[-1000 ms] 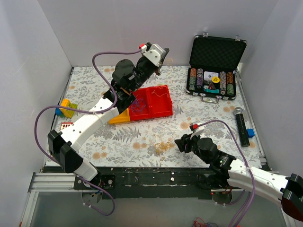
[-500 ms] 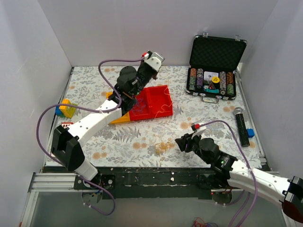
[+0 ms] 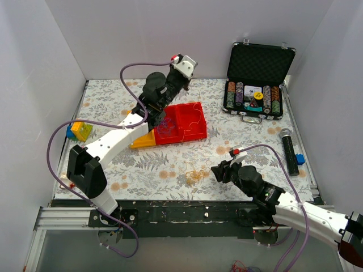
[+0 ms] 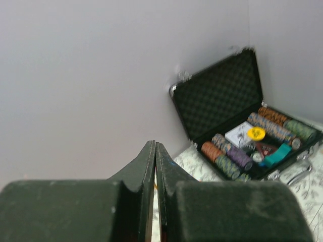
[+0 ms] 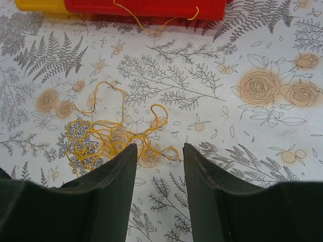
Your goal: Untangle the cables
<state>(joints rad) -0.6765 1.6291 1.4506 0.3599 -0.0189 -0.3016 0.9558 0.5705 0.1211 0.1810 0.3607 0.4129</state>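
A loose tangle of yellow cables (image 3: 195, 174) (image 5: 108, 133) lies on the flowered cloth near the front. My right gripper (image 3: 218, 170) (image 5: 159, 146) hovers low just right of it. It is open and its tips flank the tangle's last loop without holding it. A blue cable (image 3: 165, 126) and a yellow strand (image 3: 197, 113) lie in the red tray (image 3: 190, 134). That yellow strand (image 5: 151, 27) spills over the tray's front wall (image 5: 151, 7). My left gripper (image 3: 185, 78) (image 4: 155, 146) is raised above the tray's back and is shut. It appears to pinch a thin strand.
An open black case of poker chips (image 3: 253, 96) (image 4: 242, 136) stands at the back right. A black microphone (image 3: 289, 150) and a small blue block (image 3: 300, 159) lie by the right edge. Coloured toy blocks (image 3: 78, 130) sit at the left. A yellow tray section (image 3: 144, 140) adjoins the red one.
My left arm has straightened and turned its raised gripper a little leftward near the back wall. The right gripper has crept slightly to the right and its jaws have narrowed a little.
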